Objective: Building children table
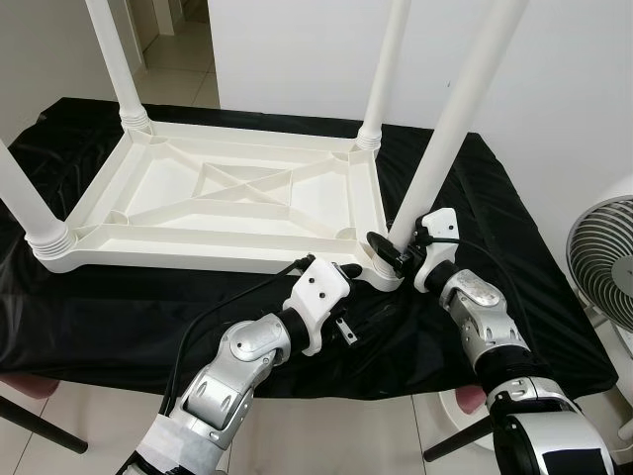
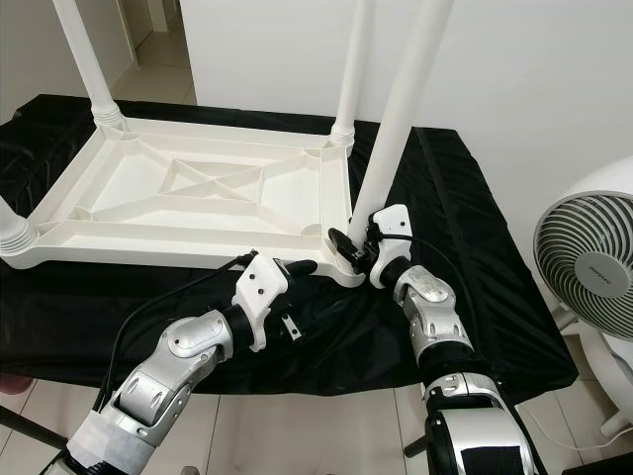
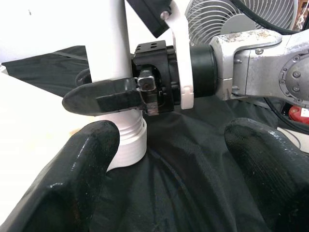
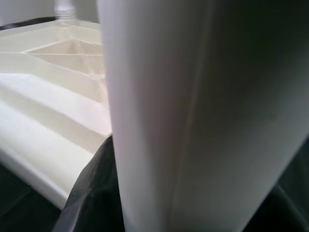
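1. Left eye view: a white plastic children's table (image 1: 227,193) lies upside down on a black cloth (image 1: 514,247) that covers a work surface. Three legs stand upright in its corner sockets, at the far left (image 1: 114,54), the far right (image 1: 386,64) and the near left (image 1: 25,198). The fourth leg (image 1: 455,114) stands at the near right corner and leans a little to the right. The right gripper (image 1: 388,249) is clamped around the base of this leg, just above its ribbed collar. The left gripper (image 1: 348,272) sits low by the same corner, its fingers spread and holding nothing. A white fan (image 1: 603,262) stands on the floor at the right.

2. Right eye view: the same scene. The right gripper (image 2: 348,245) grips the leaning leg (image 2: 410,94) where it meets the table's corner, and the left gripper (image 2: 297,269) is held just beside the table's near edge (image 2: 148,255), above the cloth.

3. Left wrist view: the left gripper's two black fingers (image 3: 77,188) stand wide apart with only black cloth (image 3: 183,164) between them. Ahead, one black finger (image 3: 104,95) of the right gripper presses across the white leg (image 3: 113,43), just above the ribbed collar (image 3: 129,145). The silver right forearm (image 3: 260,63) runs off to the side, with the fan (image 3: 231,17) behind it.

4. Right wrist view: the white leg (image 4: 193,116) is very close and blurred. Beside it lies the ribbed underside of the table (image 4: 53,82), with a black finger (image 4: 91,193) against the leg's lower part.
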